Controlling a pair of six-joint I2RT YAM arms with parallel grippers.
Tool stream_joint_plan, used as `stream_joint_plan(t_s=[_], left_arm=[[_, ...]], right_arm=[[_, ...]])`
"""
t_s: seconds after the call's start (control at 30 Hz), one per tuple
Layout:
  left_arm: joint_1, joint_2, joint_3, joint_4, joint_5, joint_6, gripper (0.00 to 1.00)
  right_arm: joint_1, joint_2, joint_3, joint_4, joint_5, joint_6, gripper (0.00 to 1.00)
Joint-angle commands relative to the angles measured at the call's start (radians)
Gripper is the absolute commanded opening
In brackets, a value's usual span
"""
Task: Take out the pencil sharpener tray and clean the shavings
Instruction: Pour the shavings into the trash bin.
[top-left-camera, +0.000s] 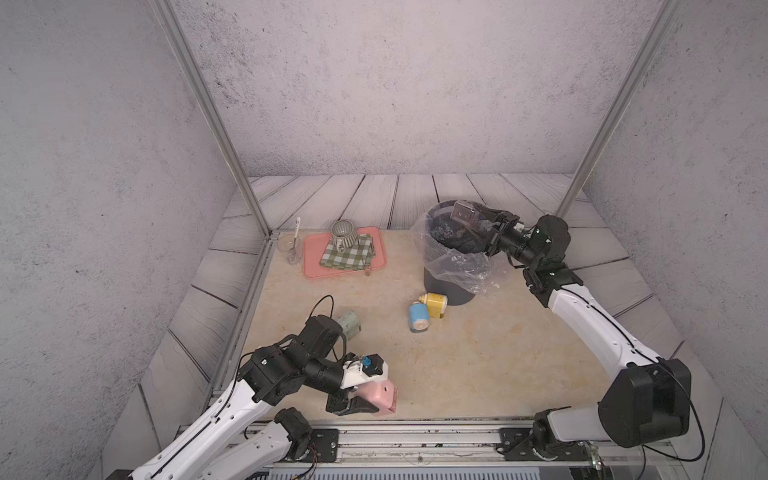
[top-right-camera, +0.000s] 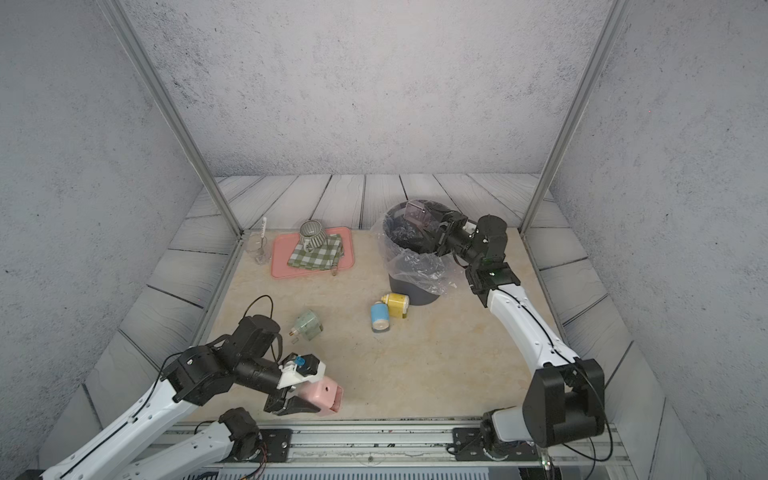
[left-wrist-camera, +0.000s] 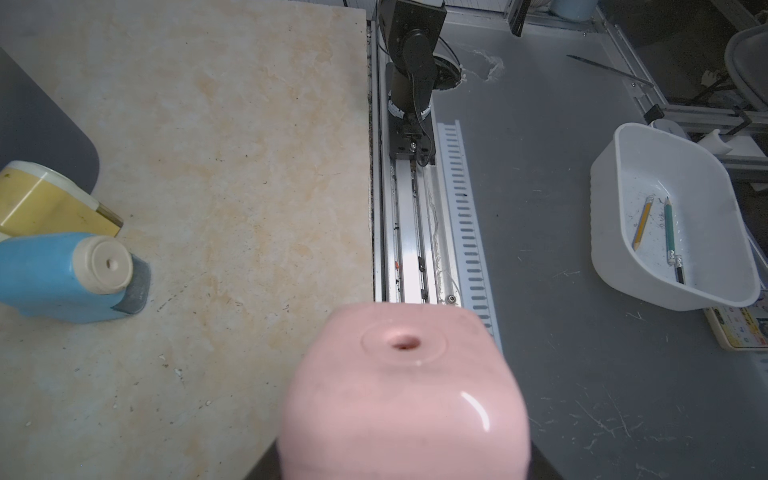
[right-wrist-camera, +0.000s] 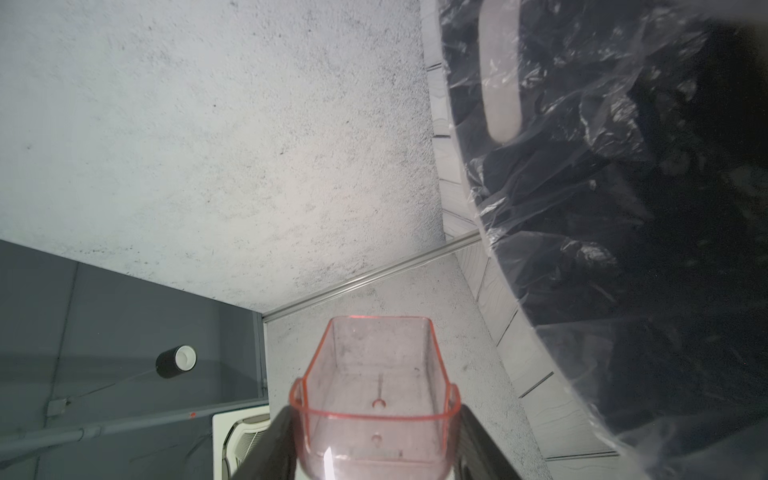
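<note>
The pink pencil sharpener (top-left-camera: 379, 397) (top-right-camera: 323, 395) (left-wrist-camera: 403, 395) hangs at the table's front edge, with my left gripper (top-left-camera: 370, 395) shut on its body. Its tray slot faces right. My right gripper (top-left-camera: 482, 224) (right-wrist-camera: 376, 440) is shut on the clear pink tray (top-left-camera: 463, 212) (top-right-camera: 415, 211) (right-wrist-camera: 376, 386). It holds the tray tipped on its side over the mouth of the dark bin (top-left-camera: 449, 286) (top-right-camera: 409, 286), which is lined with clear plastic (right-wrist-camera: 623, 208). Inside the tray only grey dust smears show. No shavings are visible in it.
A blue sharpener (top-left-camera: 417, 318) and a yellow sharpener (top-left-camera: 434, 303) lie beside the bin's base. A green sharpener (top-right-camera: 308, 324) lies near my left arm. At the back left stand a salmon platter (top-left-camera: 309, 257) with cloth and mug (top-left-camera: 343, 235), and a glass (top-left-camera: 289, 247).
</note>
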Motion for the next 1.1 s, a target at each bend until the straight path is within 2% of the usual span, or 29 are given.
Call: stream_joint_plan(t_s=[0.0, 0.03, 0.07, 0.1, 0.17, 0.2, 0.23, 0.27, 0.3, 0.33, 0.37, 0.4, 0.43, 0.47, 0.5, 0.53, 0.57, 0.6, 0.63, 0.67, 0.7, 0.77, 0.8, 0.83, 0.87, 0.9, 0.97, 1.0, 1.07], left_arm=[[-0.008, 0.001, 0.006, 0.003, 0.010, 0.011, 0.00], [-0.009, 0.006, 0.015, -0.005, 0.009, 0.015, 0.00], [-0.009, 0.006, 0.018, -0.010, 0.004, 0.017, 0.00], [-0.008, 0.004, 0.018, -0.012, -0.002, 0.017, 0.00], [-0.009, -0.006, 0.006, -0.005, -0.008, 0.013, 0.00], [-0.009, -0.006, 0.006, -0.001, -0.011, 0.017, 0.00], [-0.010, -0.002, 0.010, -0.002, -0.013, 0.020, 0.00], [-0.011, 0.000, 0.012, -0.005, -0.018, 0.022, 0.00], [-0.010, -0.001, 0.009, -0.003, -0.025, 0.023, 0.00], [-0.012, -0.005, 0.001, 0.003, -0.032, 0.023, 0.00], [-0.012, -0.011, -0.010, 0.013, -0.037, 0.023, 0.00], [-0.012, -0.011, -0.015, 0.027, -0.043, 0.026, 0.00], [-0.012, -0.007, -0.013, 0.030, -0.046, 0.033, 0.00], [-0.014, -0.002, -0.004, 0.026, -0.049, 0.040, 0.00], [-0.014, 0.002, 0.004, 0.020, -0.054, 0.042, 0.00], [-0.013, 0.001, 0.002, 0.020, -0.059, 0.041, 0.00], [-0.014, -0.004, -0.007, 0.030, -0.059, 0.038, 0.00], [-0.015, -0.004, -0.012, 0.039, -0.058, 0.038, 0.00], [-0.015, 0.000, -0.006, 0.042, -0.059, 0.041, 0.00], [-0.017, 0.004, 0.001, 0.035, -0.062, 0.047, 0.00], [-0.017, 0.002, 0.003, 0.030, -0.068, 0.047, 0.00], [-0.018, -0.011, -0.017, 0.049, -0.077, 0.035, 0.00], [-0.019, -0.015, -0.020, 0.057, -0.079, 0.035, 0.00], [-0.020, -0.015, -0.016, 0.056, -0.082, 0.035, 0.00], [-0.021, -0.017, -0.009, 0.050, -0.087, 0.037, 0.00], [-0.021, -0.023, -0.008, 0.044, -0.095, 0.037, 0.00], [-0.021, -0.042, -0.020, 0.051, -0.116, 0.031, 0.00], [-0.021, -0.050, -0.022, 0.053, -0.125, 0.032, 0.00], [-0.021, -0.062, -0.020, 0.041, -0.142, 0.040, 0.00]], right_arm=[[0.004, -0.033, 0.002, -0.042, 0.007, 0.254, 0.00], [0.008, -0.016, -0.046, 0.164, 0.020, 0.346, 0.00], [0.008, -0.011, -0.026, 0.235, 0.008, 0.350, 0.00], [0.006, -0.032, 0.017, 0.146, -0.007, 0.286, 0.00], [-0.005, -0.050, 0.087, -0.173, 0.019, 0.122, 0.00], [-0.013, -0.023, 0.034, -0.119, -0.005, 0.201, 0.00], [-0.010, 0.004, -0.038, 0.128, -0.004, 0.331, 0.00], [-0.002, 0.026, -0.034, 0.303, 0.005, 0.377, 0.00], [-0.005, 0.008, 0.011, 0.247, -0.030, 0.321, 0.00], [-0.005, -0.029, 0.056, 0.083, -0.013, 0.236, 0.00], [-0.009, -0.051, 0.108, -0.175, 0.015, 0.086, 0.00], [-0.026, -0.032, 0.081, -0.199, -0.001, 0.109, 0.00], [-0.027, -0.003, 0.000, 0.016, -0.028, 0.255, 0.00], [-0.024, 0.030, -0.049, 0.307, 0.008, 0.380, 0.00], [-0.027, 0.034, -0.001, 0.311, -0.044, 0.348, 0.00], [-0.028, 0.012, 0.054, 0.161, -0.048, 0.239, 0.00], [-0.026, -0.005, 0.108, -0.139, -0.043, 0.097, 0.00], [-0.026, 0.005, 0.102, -0.186, -0.055, 0.101, 0.00], [-0.024, 0.028, 0.012, 0.073, -0.054, 0.248, 0.00], [-0.021, 0.050, -0.024, 0.291, -0.053, 0.323, 0.00], [-0.025, 0.043, 0.012, 0.246, -0.087, 0.270, 0.00], [-0.025, -0.003, 0.102, -0.233, -0.071, -0.019, 0.00], [-0.029, 0.003, 0.088, -0.243, -0.089, -0.028, 0.00], [-0.031, 0.008, 0.036, -0.061, -0.100, 0.037, 0.00], [-0.033, 0.011, 0.016, 0.028, -0.117, 0.043, 0.00], [-0.033, 0.009, 0.050, -0.034, -0.143, -0.032, 0.00], [-0.036, -0.001, 0.181, -0.318, -0.146, -0.329, 0.00], [-0.047, 0.004, 0.228, -0.427, -0.151, -0.434, 0.00], [-0.079, 0.014, 0.291, -0.505, -0.184, -0.568, 0.00]])
